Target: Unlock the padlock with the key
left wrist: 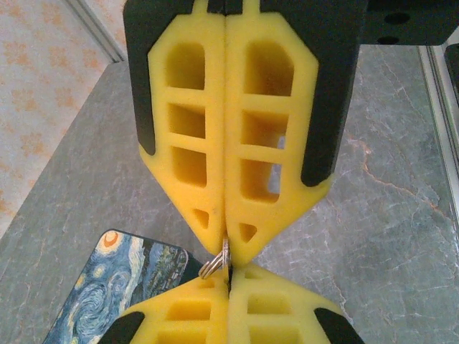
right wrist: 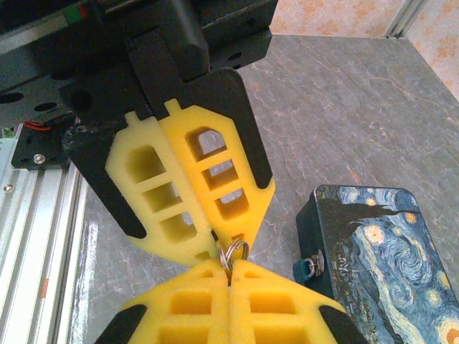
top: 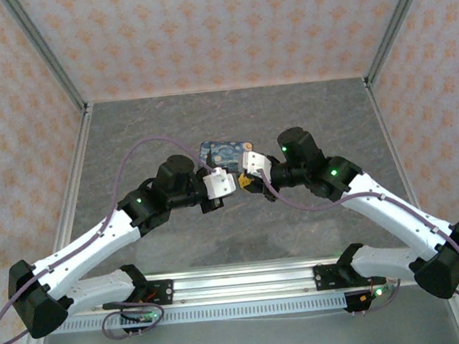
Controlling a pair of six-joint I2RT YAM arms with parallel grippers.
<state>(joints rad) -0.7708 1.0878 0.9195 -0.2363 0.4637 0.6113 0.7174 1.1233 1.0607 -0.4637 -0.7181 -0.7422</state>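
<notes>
Padlock (right wrist: 303,269) — tiny, half-hidden against box (right wrist: 387,244)

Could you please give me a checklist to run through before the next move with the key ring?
1. Left pincer shut: ok.
2. Right pincer shut: ok.
3. Key ring pinched where the two pincers' tips meet: ok.
4. Key itself and which way it points: cannot tell, hidden between the pads.
5. Padlock in sight on the side wall of the box, nothing covering it: ok.
6. Which way the padlock's keyhole faces: cannot tell.
</notes>
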